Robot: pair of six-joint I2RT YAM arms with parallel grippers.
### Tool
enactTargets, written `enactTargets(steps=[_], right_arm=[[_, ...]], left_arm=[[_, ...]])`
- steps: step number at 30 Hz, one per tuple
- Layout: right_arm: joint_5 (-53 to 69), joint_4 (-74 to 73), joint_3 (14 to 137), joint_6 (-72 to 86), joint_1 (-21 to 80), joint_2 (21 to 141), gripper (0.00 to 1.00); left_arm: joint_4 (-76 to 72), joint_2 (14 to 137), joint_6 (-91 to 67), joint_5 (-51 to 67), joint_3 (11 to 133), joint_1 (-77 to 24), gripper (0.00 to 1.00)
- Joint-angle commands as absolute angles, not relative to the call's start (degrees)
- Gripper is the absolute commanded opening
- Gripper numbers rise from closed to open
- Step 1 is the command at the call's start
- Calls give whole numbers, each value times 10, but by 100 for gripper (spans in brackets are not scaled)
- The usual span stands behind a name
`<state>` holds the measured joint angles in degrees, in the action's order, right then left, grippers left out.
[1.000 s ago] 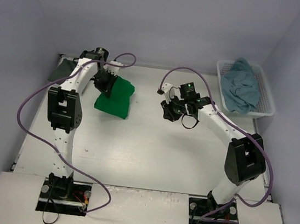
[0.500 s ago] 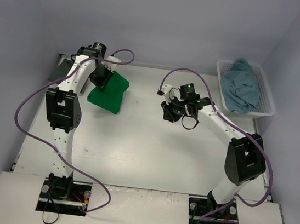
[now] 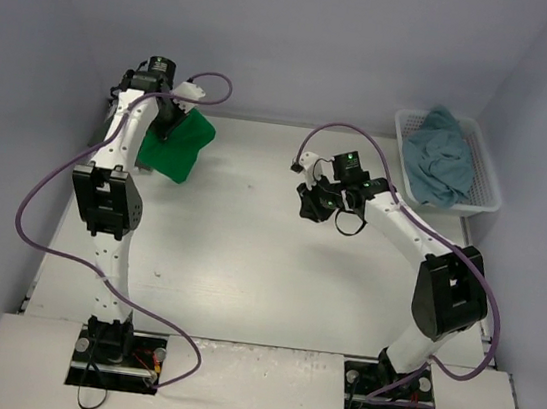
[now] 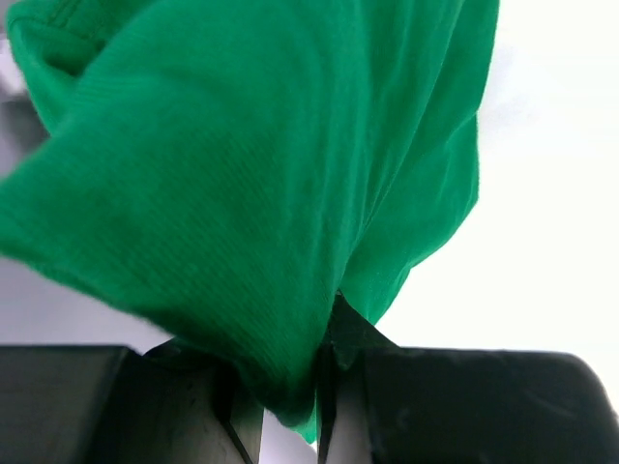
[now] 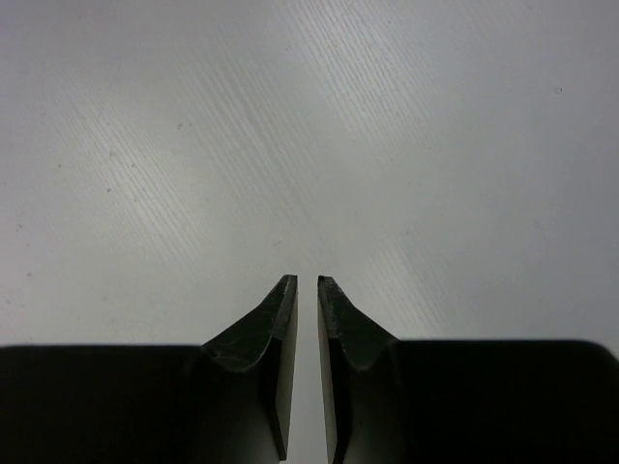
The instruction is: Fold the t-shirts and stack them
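Left fingers (image 3: 170, 122) pinch a fold of the green t-shirt (image 3: 175, 146), which hangs over the far left of the desk (image 3: 244, 271), farther left and back than a second ago. Right fingers (image 3: 309, 204), almost pressed together on nothing, hover mid-desk, slightly narrower than before. White basket (image 3: 485, 207) at far right holds the teal t-shirt (image 3: 443, 161).

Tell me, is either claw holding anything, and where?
The left claw pinches the green t-shirt by a bunched fold; the right claw holds nothing.

One green t-shirt (image 3: 180, 147), one teal-blue t-shirt (image 3: 441, 156), one basket (image 3: 488, 174)
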<state>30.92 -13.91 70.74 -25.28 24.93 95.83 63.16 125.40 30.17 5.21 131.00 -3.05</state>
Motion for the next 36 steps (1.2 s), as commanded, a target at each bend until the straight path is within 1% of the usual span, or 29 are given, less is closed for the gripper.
enactTargets(steps=[1,8,9,14,19,36], right_arm=[[331,-123,709,-244,245,924,12],[340,-124,708,-242,236,925,11],[341,-124,708,-241,236,925,11],[344,-124,708,-240,234,925,11],[346,-124,708,-239,229,928,11],[344,-125,709,-240,228,947,11]], left_arm=[[627,1246,364,21,1367,-13,0],[633,1266,431,5,1384,-4,0],[632,1268,437,5,1385,16,0],[632,1294,467,-21,1418,36,0],[631,1307,470,-23,1465,54,0],[621,1328,458,-13,1521,66,0]])
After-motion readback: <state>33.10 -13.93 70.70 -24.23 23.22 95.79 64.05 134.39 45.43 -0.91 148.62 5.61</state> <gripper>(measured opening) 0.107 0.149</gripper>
